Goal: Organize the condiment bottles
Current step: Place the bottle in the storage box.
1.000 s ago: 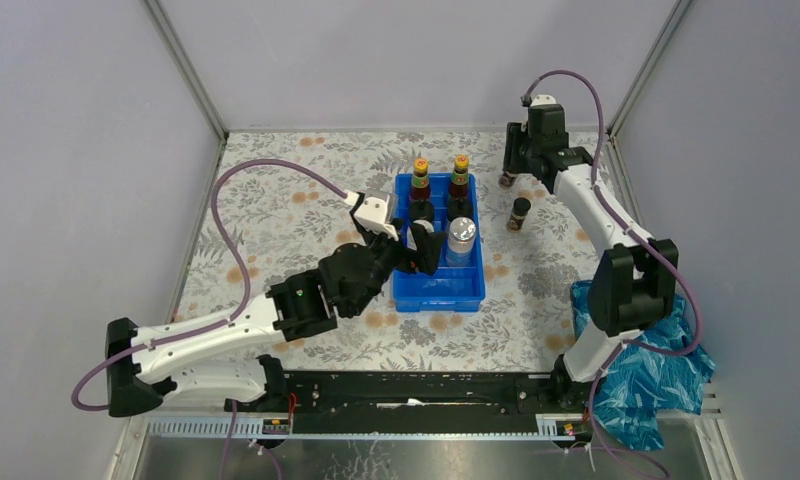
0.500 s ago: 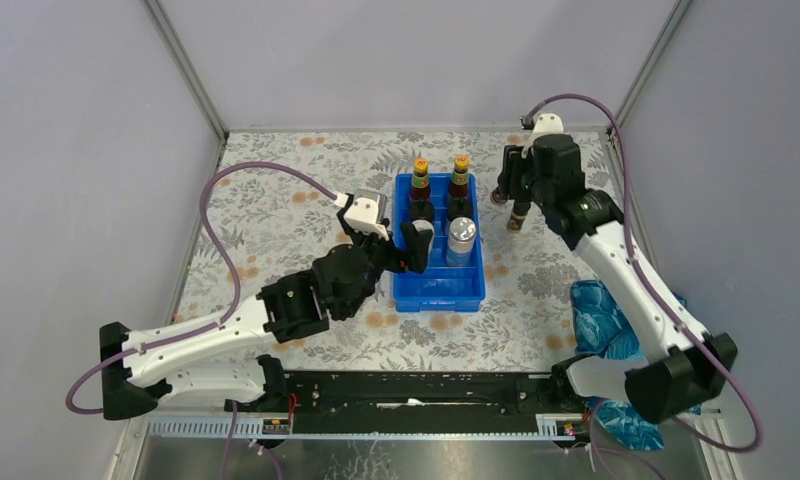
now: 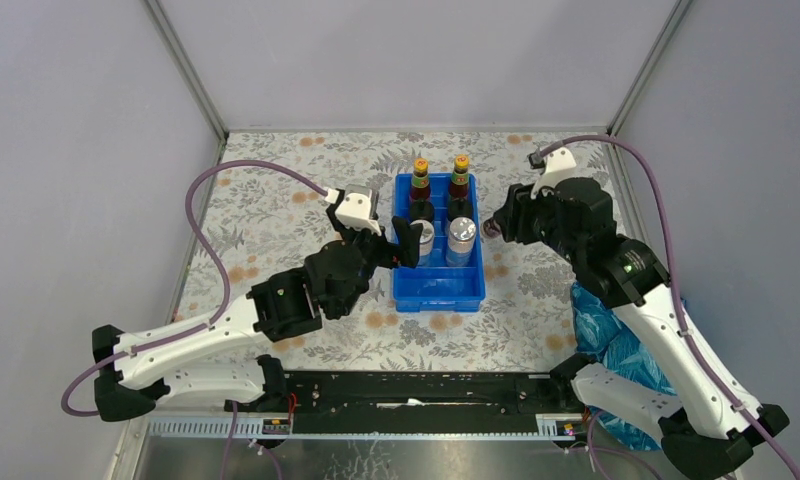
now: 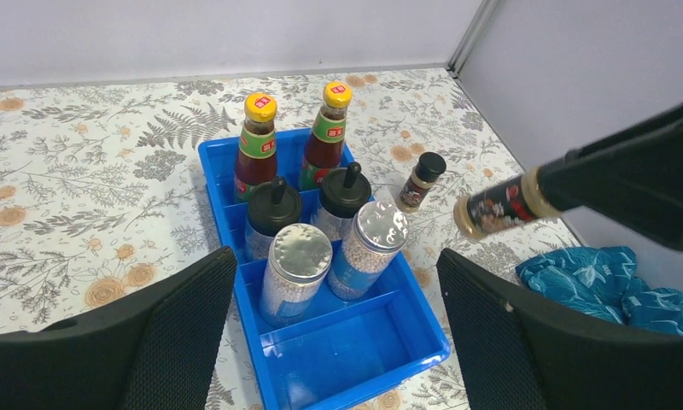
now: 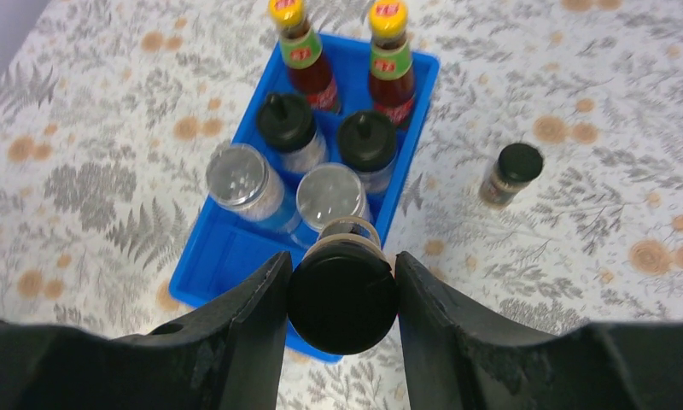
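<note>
The blue tray [image 3: 438, 290] holds two dark red bottles with yellow caps [image 4: 259, 149], two clear bottles with black domed caps [image 4: 274, 213] and two silver-lidded jars [image 4: 297, 272]. My right gripper [image 5: 341, 266] is shut on a short dark black-capped jar [image 5: 342, 299] and holds it tilted in the air just right of the tray; the jar also shows in the left wrist view [image 4: 499, 207]. A second short black-capped jar [image 5: 510, 172] stands on the table right of the tray. My left gripper [image 4: 338, 342] is open and empty at the tray's near left side.
The tray's near compartment [image 4: 359, 346] holds nothing. A crumpled blue bag [image 3: 621, 335] lies at the table's right edge. The table has a floral cloth [image 3: 276, 200] and grey walls on three sides.
My right arm has swung from the far right corner toward the tray, carrying the short jar. My left gripper has drawn back a little to the left, uncovering the left silver-lidded jar.
</note>
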